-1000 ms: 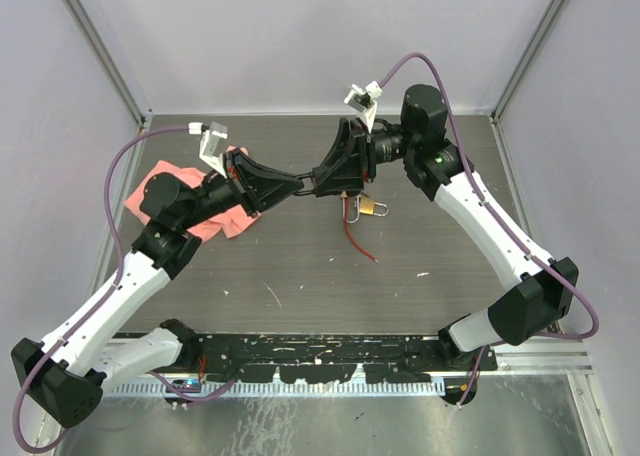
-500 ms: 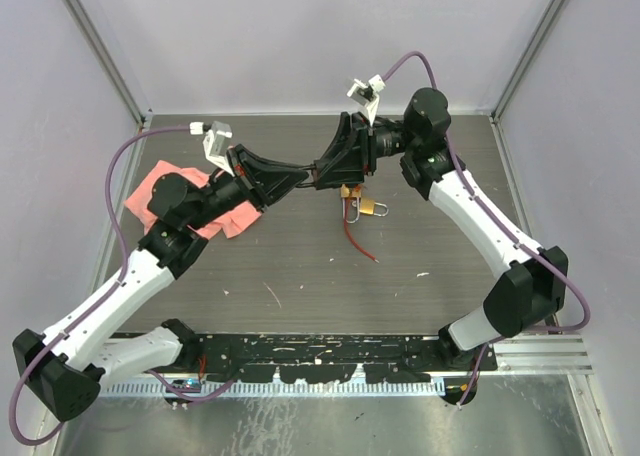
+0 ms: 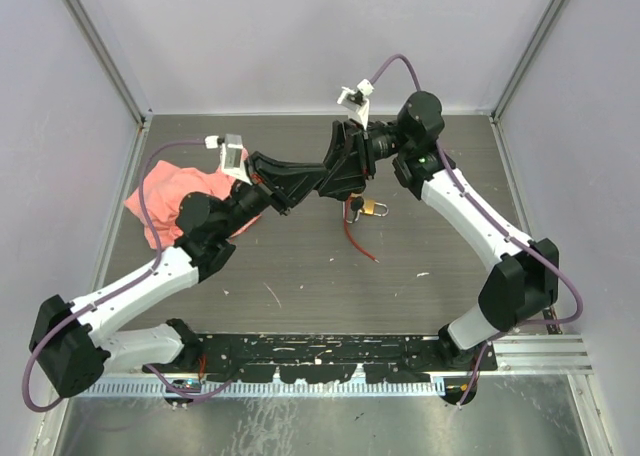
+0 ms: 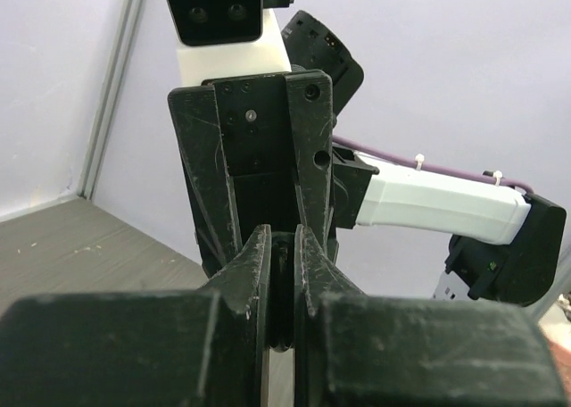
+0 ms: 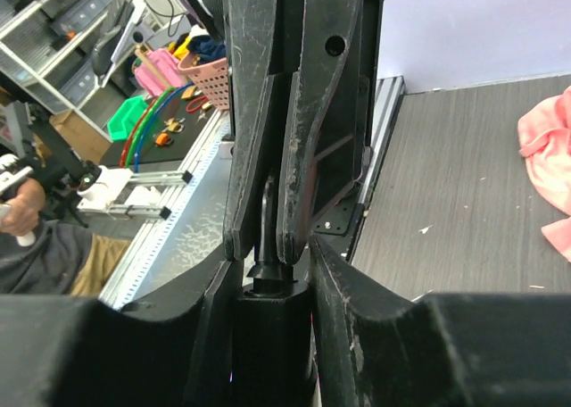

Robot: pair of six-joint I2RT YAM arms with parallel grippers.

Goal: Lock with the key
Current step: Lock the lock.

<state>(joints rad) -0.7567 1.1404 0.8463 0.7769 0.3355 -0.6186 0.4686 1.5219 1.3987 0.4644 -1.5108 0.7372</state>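
My two grippers meet tip to tip above the middle of the table. My right gripper (image 3: 332, 179) (image 5: 268, 286) is shut on a black lock body (image 5: 268, 344), which fills the space between its fingers. A dark key (image 5: 268, 220) stands in the top of that lock. My left gripper (image 3: 305, 186) (image 4: 282, 242) is shut on the key's flat head (image 4: 282, 282), with its fingers (image 5: 259, 112) nearly touching the right fingertips. From above, the lock and key are hidden by the fingers.
A small brass padlock (image 3: 373, 208) with a red cord (image 3: 358, 241) lies on the table just below the right gripper. A pink cloth (image 3: 175, 191) lies at the left, under the left arm. Walls close the back and both sides.
The grippers stay joined. The left arm has swung right and its wrist has turned a little, while the right wrist has turned and drawn in a little.
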